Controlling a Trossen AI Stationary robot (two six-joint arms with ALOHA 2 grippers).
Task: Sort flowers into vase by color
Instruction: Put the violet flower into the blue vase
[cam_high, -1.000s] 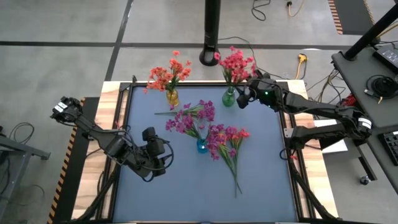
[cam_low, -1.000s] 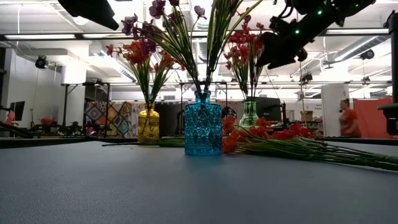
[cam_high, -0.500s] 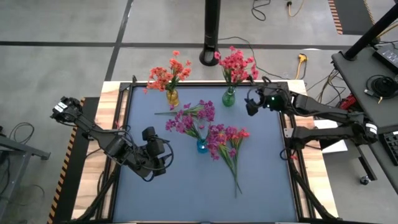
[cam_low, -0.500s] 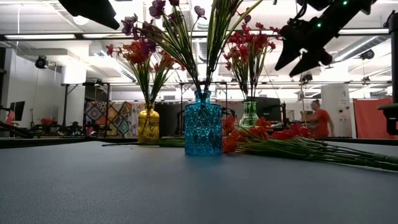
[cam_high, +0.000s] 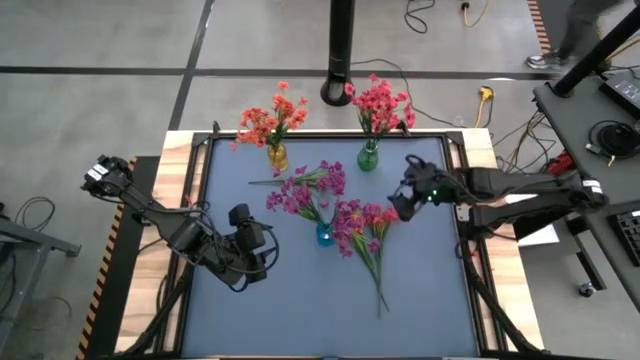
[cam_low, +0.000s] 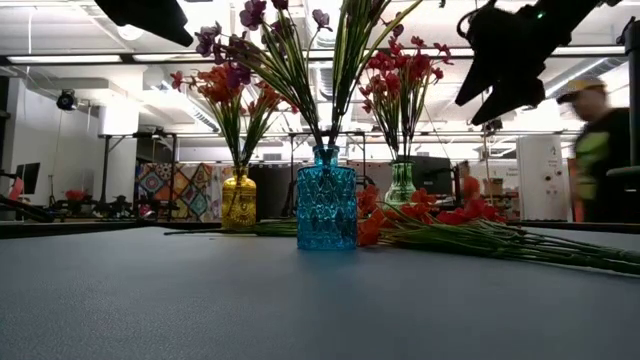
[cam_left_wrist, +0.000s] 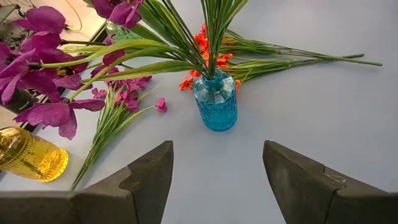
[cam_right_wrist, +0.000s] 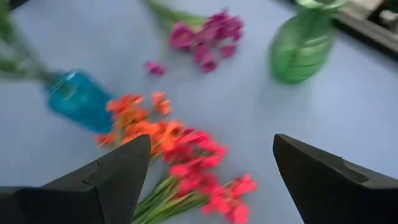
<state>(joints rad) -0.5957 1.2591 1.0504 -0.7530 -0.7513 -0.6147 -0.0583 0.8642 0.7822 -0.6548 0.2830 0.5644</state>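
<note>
On the dark table mat, near its middle, lies a loose bundle of flowers: thin green stems with orange and red-pink blossom clusters. Its heads lie beside the blue vase, and its long axis runs from there toward the front edge, the stems ending well short of it. In the low view this bundle lies flat, blossoms by the vase.

A second loose sprig of magenta blossoms lies behind the blue vase, its stem pointing toward the left arm's side, roughly along the table's width.

Three glass vases stand upright. The blue vase holds purple-magenta flowers spreading to both left and right. The yellow vase at the back holds orange flowers. The green vase, beside it, holds red-pink flowers.

The right gripper hangs in the air just beside the bundle's blossoms, its fingers spread wide apart with nothing between them. The left gripper waits well to the left of the blue vase, its fingers likewise parted and empty.

A person shows in the room beyond the table.
</note>
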